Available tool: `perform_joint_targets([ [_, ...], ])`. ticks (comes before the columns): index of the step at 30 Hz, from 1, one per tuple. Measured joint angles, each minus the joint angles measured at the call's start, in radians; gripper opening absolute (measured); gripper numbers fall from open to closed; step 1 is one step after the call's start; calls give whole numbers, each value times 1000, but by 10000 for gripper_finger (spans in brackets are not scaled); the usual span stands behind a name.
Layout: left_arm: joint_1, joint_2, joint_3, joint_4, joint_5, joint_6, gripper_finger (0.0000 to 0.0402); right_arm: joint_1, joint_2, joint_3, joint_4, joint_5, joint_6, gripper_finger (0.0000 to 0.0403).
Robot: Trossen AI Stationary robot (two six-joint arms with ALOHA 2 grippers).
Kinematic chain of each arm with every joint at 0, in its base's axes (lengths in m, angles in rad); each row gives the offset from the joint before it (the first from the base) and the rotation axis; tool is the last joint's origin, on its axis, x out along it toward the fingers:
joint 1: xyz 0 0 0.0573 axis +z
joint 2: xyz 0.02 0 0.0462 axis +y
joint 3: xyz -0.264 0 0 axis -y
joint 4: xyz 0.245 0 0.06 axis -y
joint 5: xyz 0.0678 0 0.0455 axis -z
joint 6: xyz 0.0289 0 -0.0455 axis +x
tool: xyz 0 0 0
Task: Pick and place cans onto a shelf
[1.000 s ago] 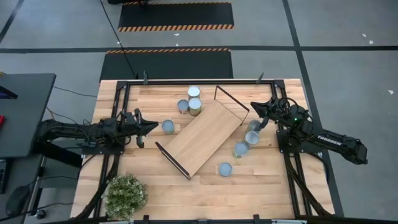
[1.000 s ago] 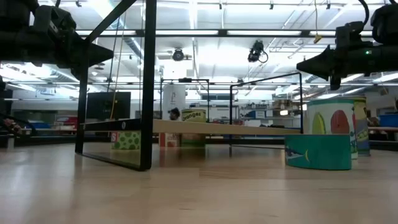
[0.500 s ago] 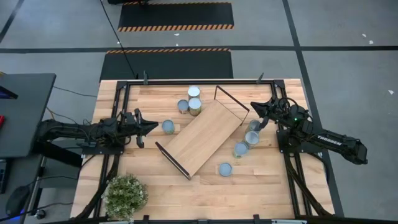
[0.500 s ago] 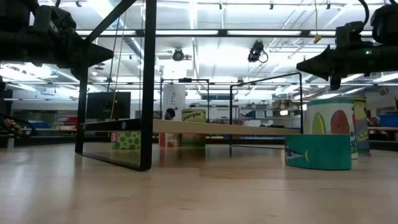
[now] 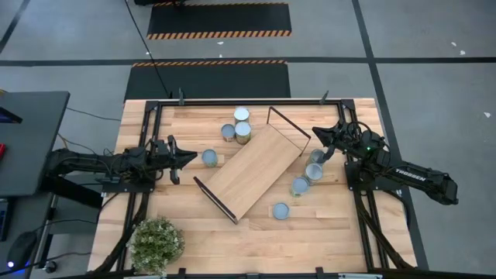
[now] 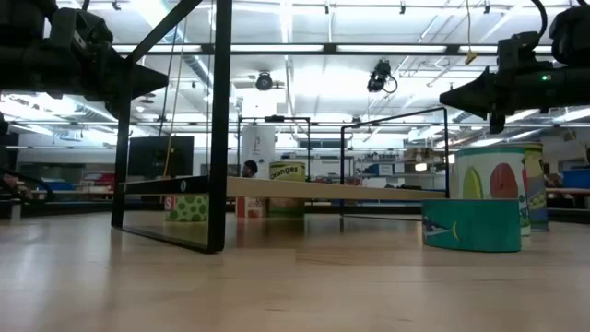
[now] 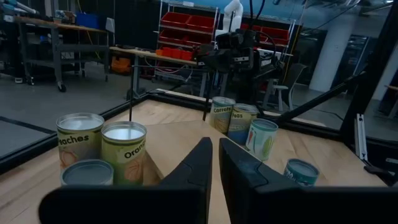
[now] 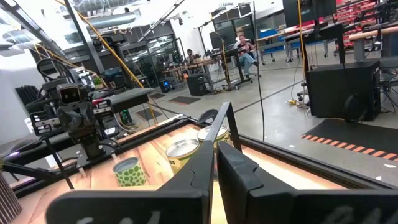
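Note:
The shelf [image 5: 252, 170], a light-wood board with black end frames, stands slantwise mid-table on those frames. Several cans stand upright on the table. Some are at the far side [image 5: 242, 115] and one is off the shelf's left end [image 5: 209, 157]. Others are at its right [image 5: 313, 172] and one is near the front [image 5: 280, 211]. My left gripper [image 5: 194, 158] hovers shut at the table's left, pointing level toward the shelf. My right gripper [image 5: 315, 132] hovers shut at the right, above the cans there. In both wrist views the fingers [image 7: 214, 163] [image 8: 214, 163] are together with nothing between them.
A potted plant [image 5: 157, 244] stands at the table's near left corner. A black rail frame [image 5: 248, 101] runs around the table's edges. Bare wood lies along the near side, right of the plant. A person sits far off in the room [image 8: 241, 45].

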Motion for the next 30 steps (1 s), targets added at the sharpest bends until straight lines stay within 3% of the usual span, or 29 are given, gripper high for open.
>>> perform_joint_targets([
  [13,0,0,0,8,0,-29,36,0,0,0,0,0,0,25],
  [19,0,0,0,100,0,-163,36,0,0,0,0,0,0,25],
  [30,2,0,0,291,-1,-191,36,0,0,0,0,0,0,25],
])
